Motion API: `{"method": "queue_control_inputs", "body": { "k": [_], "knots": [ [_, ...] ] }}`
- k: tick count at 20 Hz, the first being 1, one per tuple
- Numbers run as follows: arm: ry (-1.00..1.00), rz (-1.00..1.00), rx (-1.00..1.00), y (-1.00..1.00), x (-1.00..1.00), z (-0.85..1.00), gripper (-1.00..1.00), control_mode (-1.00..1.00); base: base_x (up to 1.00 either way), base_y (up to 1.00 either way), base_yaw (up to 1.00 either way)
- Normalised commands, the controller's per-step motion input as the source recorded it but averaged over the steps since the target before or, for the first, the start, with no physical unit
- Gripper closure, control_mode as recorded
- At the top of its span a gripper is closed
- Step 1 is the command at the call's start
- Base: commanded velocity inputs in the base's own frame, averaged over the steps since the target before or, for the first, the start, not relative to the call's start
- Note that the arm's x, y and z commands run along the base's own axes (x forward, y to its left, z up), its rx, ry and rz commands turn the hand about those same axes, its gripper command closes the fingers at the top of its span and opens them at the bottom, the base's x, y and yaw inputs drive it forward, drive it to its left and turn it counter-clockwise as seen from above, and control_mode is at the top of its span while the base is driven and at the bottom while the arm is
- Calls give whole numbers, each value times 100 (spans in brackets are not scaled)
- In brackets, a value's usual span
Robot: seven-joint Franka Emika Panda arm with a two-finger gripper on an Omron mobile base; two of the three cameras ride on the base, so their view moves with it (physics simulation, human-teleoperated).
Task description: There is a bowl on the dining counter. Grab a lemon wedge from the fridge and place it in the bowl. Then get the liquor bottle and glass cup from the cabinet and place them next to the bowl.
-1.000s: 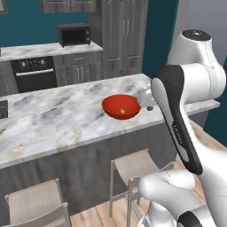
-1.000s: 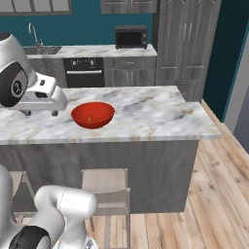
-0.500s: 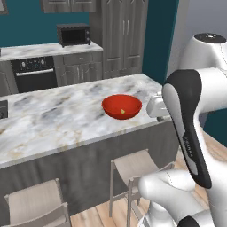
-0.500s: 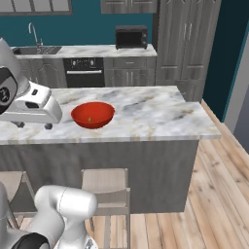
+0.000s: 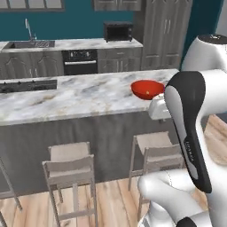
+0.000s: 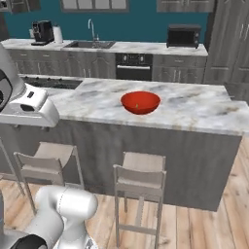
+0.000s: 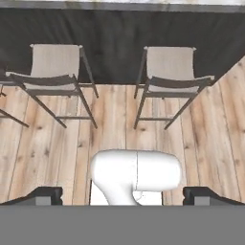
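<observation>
One red bowl (image 6: 140, 102) sits on the dining worktop (image 6: 194, 109) with a small yellowish speck inside that I'd guess is the lemon wedge, though it's too tiny to be sure, and there's no bottle or cup beside it. The pincer (image 7: 123, 195) is spread wide and holding nothing, pointed down at the wood floor (image 7: 115, 129) with two stools (image 7: 57, 72) below it. Biggest risk I see is the arm hanging low by the worktop edge, so any swing or drive toward the cabinet could clip the slab or a stool.
</observation>
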Motion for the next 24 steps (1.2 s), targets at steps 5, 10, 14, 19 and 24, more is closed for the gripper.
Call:
{"method": "queue_control_inputs", "body": {
  "k": [5,10,14,19,24],
  "knots": [
    [0,0,0,0,0,0,-100,100,-29,53,66],
    [0,0,0,0,0,0,-100,100,0,43,55],
    [0,0,0,0,0,0,-100,100,14,79,29],
    [0,0,0,0,0,0,-100,100,24,100,-2],
    [0,0,0,0,0,0,-100,100,31,100,-15]
  ]
}}
